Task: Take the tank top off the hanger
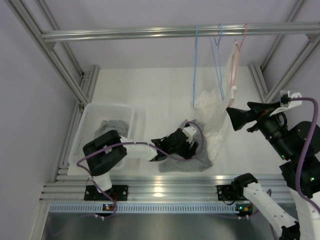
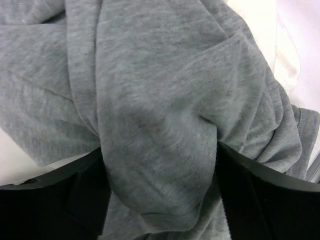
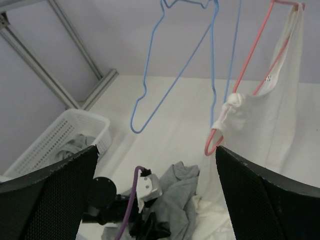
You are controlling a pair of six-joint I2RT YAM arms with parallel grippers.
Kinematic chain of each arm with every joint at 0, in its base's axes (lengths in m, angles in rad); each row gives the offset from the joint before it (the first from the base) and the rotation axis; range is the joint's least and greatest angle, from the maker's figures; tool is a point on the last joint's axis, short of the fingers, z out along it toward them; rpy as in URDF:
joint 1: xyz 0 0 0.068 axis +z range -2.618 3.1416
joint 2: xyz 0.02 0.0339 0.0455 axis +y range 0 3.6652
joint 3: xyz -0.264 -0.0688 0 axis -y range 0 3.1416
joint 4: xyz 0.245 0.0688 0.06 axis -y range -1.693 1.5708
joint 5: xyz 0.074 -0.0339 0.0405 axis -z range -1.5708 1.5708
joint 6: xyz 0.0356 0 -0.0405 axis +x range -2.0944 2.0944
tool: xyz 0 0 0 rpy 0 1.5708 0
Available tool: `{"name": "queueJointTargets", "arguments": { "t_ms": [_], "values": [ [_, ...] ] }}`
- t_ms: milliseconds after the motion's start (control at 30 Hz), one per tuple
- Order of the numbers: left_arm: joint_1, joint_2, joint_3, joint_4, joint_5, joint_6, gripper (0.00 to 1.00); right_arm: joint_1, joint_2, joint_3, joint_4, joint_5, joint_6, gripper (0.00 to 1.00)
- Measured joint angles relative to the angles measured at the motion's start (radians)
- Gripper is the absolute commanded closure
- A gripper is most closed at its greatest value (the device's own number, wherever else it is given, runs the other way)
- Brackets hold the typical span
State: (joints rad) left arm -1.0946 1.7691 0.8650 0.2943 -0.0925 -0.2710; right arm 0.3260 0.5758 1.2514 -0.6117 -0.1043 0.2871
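Note:
A white tank top (image 1: 217, 117) hangs from a pink hanger (image 1: 239, 47) on the overhead rail, and its lower part trails onto the table. In the right wrist view one strap of the white tank top (image 3: 270, 125) sits at the top of the pink hanger (image 3: 250, 60) and another part is bunched at its lower end. My right gripper (image 1: 234, 119) (image 3: 156, 150) stands open in the air just right of it, holding nothing. A crumpled grey top (image 1: 187, 162) (image 2: 160, 100) lies on the table. My left gripper (image 1: 187, 145) (image 2: 160, 165) has its jaws wide around a fold of the grey top.
Two bare blue hangers (image 1: 196, 65) (image 1: 218, 60) hang from the rail (image 1: 150, 33) left of the pink one. A white basket (image 1: 90, 125) (image 3: 55, 135) with grey clothes stands at the table's left. Aluminium frame posts line both sides.

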Motion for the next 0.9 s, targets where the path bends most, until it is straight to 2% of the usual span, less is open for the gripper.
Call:
{"name": "queueJointTargets", "arguments": {
  "t_ms": [33, 67, 100, 167, 333, 567, 733, 900],
  "values": [
    [0.0, 0.01, 0.001, 0.009, 0.006, -0.006, 0.36, 0.0, 0.003, -0.003, -0.013, 0.001, -0.008, 0.0],
    [0.0, 0.016, 0.001, 0.015, 0.011, -0.018, 0.64, 0.0, 0.005, -0.008, -0.023, 0.002, -0.014, 0.01],
    [0.0, 0.016, 0.001, 0.019, 0.018, -0.026, 0.8, 0.0, 0.005, -0.011, -0.034, 0.003, -0.018, 0.01],
    [0.0, 0.014, 0.001, 0.03, 0.026, -0.031, 1.0, 0.0, 0.005, -0.015, -0.05, 0.006, -0.027, 0.01],
    [-0.013, -0.069, -0.011, -0.019, -0.035, -0.043, 1.0, 0.0, 0.005, -0.015, -0.064, 0.013, -0.038, 0.01],
    [-0.068, -0.454, -0.022, -0.186, -0.253, -0.047, 1.0, 0.0, 0.005, -0.015, -0.067, 0.025, -0.043, 0.01],
    [-0.065, -0.716, -0.019, -0.343, -0.437, -0.07, 1.0, 0.0, 0.005, -0.015, -0.067, 0.032, -0.043, 0.01],
    [-0.065, -0.816, 0.052, -0.576, -0.607, -0.098, 1.0, 0.0, 0.005, -0.013, -0.068, 0.037, -0.043, 0.01]
  ]
}}
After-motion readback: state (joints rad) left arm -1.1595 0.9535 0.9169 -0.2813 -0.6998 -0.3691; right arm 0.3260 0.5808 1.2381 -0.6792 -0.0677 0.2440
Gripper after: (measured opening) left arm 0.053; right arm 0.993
